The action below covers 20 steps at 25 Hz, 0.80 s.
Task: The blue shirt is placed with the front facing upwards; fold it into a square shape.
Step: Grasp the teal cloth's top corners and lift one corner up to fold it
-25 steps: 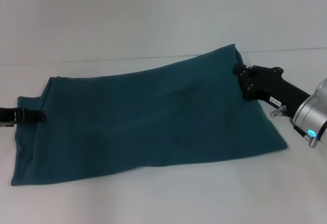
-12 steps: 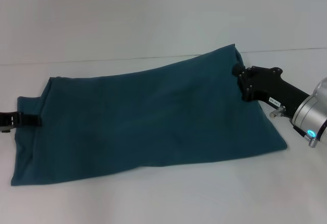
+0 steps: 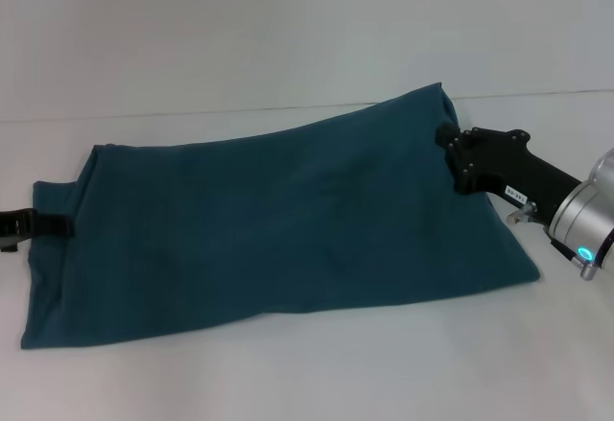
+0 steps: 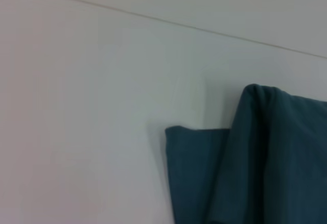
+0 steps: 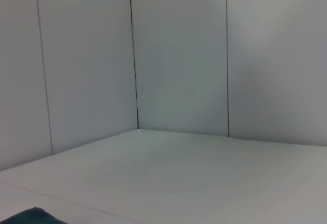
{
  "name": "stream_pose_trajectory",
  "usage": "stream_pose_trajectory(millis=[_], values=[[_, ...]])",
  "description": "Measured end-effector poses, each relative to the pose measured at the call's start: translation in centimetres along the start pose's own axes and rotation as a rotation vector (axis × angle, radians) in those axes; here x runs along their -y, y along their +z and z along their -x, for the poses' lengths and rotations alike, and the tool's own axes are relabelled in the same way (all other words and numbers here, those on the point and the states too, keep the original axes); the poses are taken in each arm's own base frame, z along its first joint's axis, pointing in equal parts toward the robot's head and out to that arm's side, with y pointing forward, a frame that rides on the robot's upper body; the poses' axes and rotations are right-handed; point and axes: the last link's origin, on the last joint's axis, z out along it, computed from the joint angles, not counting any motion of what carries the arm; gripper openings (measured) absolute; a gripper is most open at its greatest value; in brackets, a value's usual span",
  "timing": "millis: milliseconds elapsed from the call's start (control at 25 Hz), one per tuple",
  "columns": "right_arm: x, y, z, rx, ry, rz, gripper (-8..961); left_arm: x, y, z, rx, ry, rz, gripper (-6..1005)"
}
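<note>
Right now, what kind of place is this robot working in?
Probably a lab or test booth: a bare white table, plain white wall panels behind it, and only the blue shirt between the left gripper and right gripper.

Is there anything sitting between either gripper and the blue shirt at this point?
Nothing visible. The right gripper is already at the blue shirt, at its far right edge, and the left gripper is at its left edge. Only the bare white table surrounds the cloth.

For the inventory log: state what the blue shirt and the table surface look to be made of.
The blue shirt: soft matte knit, probably cotton; it drapes, creases and folds in limp layers without shine. The table: smooth, hard white surface, likely laminate or painted board, with a faint even sheen and a thin seam line.
</note>
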Motion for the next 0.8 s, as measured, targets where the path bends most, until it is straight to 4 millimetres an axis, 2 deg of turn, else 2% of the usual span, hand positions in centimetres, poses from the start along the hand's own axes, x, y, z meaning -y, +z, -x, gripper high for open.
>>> stream_pose_trajectory(millis=[320, 800], values=[[-0.07, 0.03, 0.0, -0.001, 0.002, 0.004, 9, 0.27, -0.6, 0.02, 0.017, 0.0, 0.088, 896], [-0.45, 0.11, 0.06, 0.002, 0.013, 0.028, 10, 0.83, -0.18, 0.28, 0.033, 0.003, 0.026, 884]])
